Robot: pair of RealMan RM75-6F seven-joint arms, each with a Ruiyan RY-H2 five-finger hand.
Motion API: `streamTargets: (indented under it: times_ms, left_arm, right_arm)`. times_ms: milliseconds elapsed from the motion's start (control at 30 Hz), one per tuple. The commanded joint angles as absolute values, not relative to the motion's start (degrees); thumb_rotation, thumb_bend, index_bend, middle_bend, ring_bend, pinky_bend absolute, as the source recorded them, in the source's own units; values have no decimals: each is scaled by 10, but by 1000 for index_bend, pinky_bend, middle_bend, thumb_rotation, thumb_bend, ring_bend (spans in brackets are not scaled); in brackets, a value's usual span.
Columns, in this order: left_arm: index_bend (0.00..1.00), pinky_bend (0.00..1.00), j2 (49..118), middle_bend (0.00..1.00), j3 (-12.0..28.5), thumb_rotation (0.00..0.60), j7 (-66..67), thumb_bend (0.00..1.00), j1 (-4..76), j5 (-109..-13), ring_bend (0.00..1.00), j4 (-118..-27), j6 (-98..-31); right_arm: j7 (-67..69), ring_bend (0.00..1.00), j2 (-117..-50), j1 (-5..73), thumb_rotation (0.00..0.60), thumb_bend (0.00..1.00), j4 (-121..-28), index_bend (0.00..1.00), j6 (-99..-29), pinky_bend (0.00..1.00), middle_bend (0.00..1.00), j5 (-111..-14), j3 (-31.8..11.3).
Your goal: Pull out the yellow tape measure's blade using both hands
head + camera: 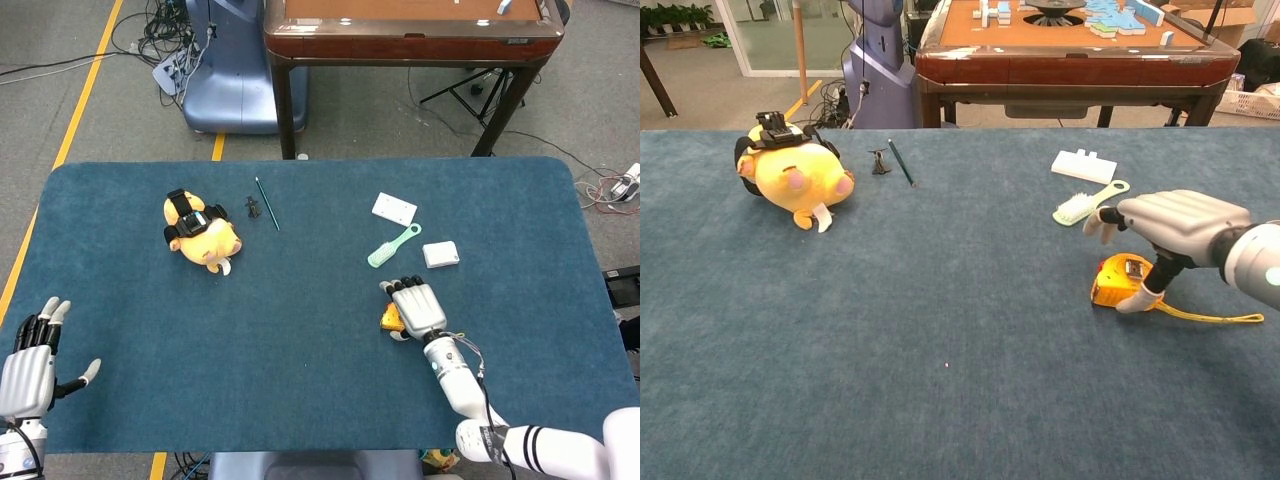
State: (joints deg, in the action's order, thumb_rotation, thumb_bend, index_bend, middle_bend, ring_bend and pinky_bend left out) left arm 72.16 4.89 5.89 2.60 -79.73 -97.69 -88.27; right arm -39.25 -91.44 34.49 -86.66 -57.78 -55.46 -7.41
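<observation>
The yellow tape measure (391,319) lies on the blue table, right of centre. In the chest view its case (1116,281) has a yellow wrist strap lying out to the right on the cloth. My right hand (417,307) hovers right over the case with its fingers spread forward. Its thumb (1137,299) reaches down and touches the case's right side, but the fingers (1110,218) are not wrapped around it. My left hand (27,366) is far off at the table's near left corner, open and holding nothing.
A yellow plush toy (203,235) lies at the back left, with a green pencil (267,204) and a small black clip (252,208) beside it. A green brush (393,245), a white block (394,209) and a white box (440,254) lie just beyond the tape measure.
</observation>
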Motion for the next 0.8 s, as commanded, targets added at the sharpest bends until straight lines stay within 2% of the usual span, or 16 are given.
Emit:
streamTargets:
  times_ms: [33, 300, 533, 800]
  left_arm:
    - [42, 11, 723, 0, 49, 600, 59, 215, 27, -799, 0, -977, -882]
    - [42, 11, 725, 0, 49, 600, 63, 216, 26, -802, 0, -980, -884]
    - [42, 11, 724, 0, 49, 600, 64, 215, 24, -801, 0, -981, -884]
    - [42, 11, 723, 0, 51, 600, 60, 215, 28, -800, 0, -983, -878]
  right_arm:
    - [-396, 203, -901, 340, 600, 146, -878, 226, -584, 176, 291, -549, -65]
    - [-391, 206, -898, 346, 600, 199, -875, 249, -576, 176, 305, -543, -55]
    - [-385, 221, -898, 349, 600, 328, -871, 290, -572, 176, 332, -539, -50]
    - [-386, 235, -897, 352, 600, 400, -870, 324, -571, 176, 355, -527, -44]
